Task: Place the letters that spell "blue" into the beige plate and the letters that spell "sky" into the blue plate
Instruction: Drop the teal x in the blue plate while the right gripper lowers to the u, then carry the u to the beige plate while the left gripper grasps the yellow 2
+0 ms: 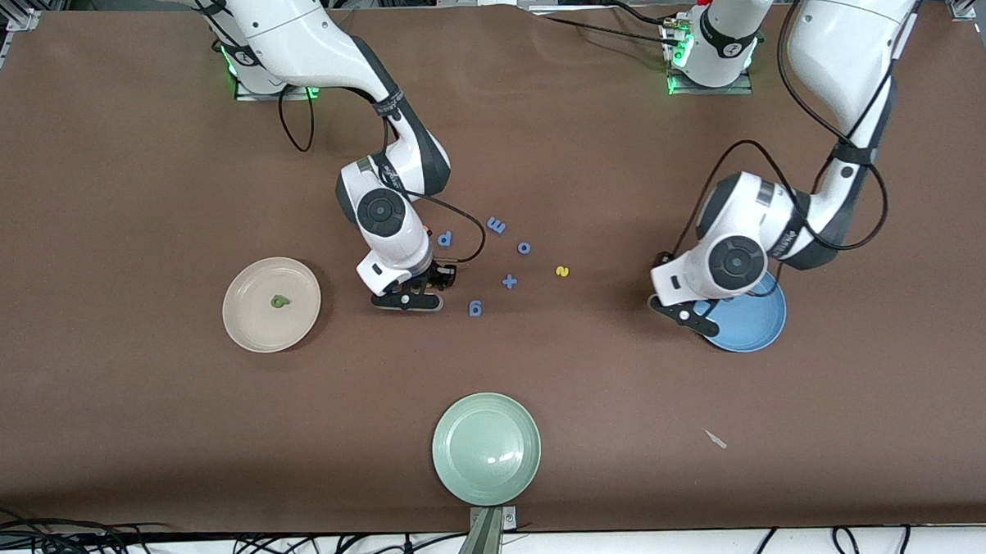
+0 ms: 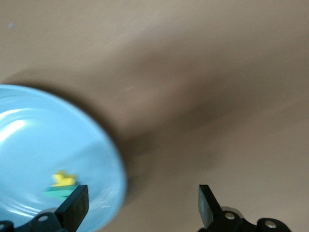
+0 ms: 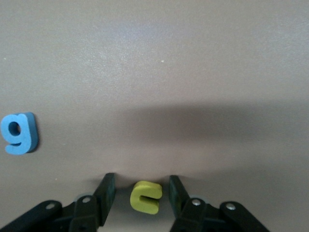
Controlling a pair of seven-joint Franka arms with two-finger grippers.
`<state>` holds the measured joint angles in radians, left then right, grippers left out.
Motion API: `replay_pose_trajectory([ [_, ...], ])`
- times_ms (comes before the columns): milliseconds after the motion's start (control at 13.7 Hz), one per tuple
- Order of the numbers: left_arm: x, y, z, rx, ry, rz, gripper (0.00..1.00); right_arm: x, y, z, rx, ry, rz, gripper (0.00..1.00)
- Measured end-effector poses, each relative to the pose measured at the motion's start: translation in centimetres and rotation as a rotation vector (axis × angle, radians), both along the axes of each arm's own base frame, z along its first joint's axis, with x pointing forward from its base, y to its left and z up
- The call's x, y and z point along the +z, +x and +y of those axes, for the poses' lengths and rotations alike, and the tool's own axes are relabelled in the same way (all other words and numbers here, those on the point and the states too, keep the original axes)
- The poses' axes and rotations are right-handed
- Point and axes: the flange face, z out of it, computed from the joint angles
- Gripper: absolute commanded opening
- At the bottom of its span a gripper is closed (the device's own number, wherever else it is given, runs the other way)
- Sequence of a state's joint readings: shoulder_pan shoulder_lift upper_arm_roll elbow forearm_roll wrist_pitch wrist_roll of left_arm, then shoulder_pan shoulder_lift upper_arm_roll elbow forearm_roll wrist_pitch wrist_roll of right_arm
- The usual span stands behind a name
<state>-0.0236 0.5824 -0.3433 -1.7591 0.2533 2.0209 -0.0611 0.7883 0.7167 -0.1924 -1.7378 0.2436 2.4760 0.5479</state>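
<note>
**Done**
- b (image 1: 279,301): we find it lying in the beige plate (image 1: 253,334), mid-height in the front view, toward the right arm's end.
- Two letters in the blue plate (image 1: 761,333), seen in the left wrist view: a yellow one (image 2: 63,179) resting on a teal one (image 2: 58,192) (we take these for k and y, though neither reads clearly).

**In hand**
- u (image 3: 146,197): on the table, between the right gripper's fingers and touched by neither.
- Right gripper (image 1: 408,300): down at the table, mid-frame, between the beige plate and the blue letters. Its jaws are spread, one either side of the u, with a gap showing on each side.
- The u lies flat. Its open mouth points sideways at one finger, so its arms run along the line from finger to finger. We judge that its long axis, though it is nearly square.

**Left to do**
- s (image 1: 562,270): loose on the table, mid-frame.
- A pale sliver (image 1: 716,439), low in the frame, may be the l.
- We see no e.

**Other items**
- Left gripper (image 1: 691,315): over the blue plate's edge, jaws spread wide and holding nothing.
- g (image 1: 475,308), blue, near the right gripper.
- Green plate (image 1: 487,448), bottom centre.
</note>
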Motion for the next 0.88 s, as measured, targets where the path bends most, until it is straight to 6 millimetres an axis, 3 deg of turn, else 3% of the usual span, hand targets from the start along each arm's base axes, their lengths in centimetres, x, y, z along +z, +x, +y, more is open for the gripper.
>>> replay_pose_trajectory([
  [292, 1.9, -2.7, -9.9, 0.251, 0.033, -0.078, 1.00, 0.2, 0.1, 0.0, -0.001, 0.002, -0.003, 0.28],
  [511, 0.4, -4.6, -16.1, 0.379, 0.048, -0.100, 0.98, 0.5, 0.1, 0.0, -0.001, 0.005, -0.005, 0.24],
  [656, -1.2, -4.5, -18.2, 0.428, -0.010, -0.133, 0.86, 0.4, 0.1, 0.0, -0.001, 0.004, -0.004, 0.24],
  [875, -3.9, -4.0, -18.0, 0.457, -0.043, -0.136, 0.78, 0.5, 0.1, 0.0, 0.002, 0.004, -0.005, 0.24],
])
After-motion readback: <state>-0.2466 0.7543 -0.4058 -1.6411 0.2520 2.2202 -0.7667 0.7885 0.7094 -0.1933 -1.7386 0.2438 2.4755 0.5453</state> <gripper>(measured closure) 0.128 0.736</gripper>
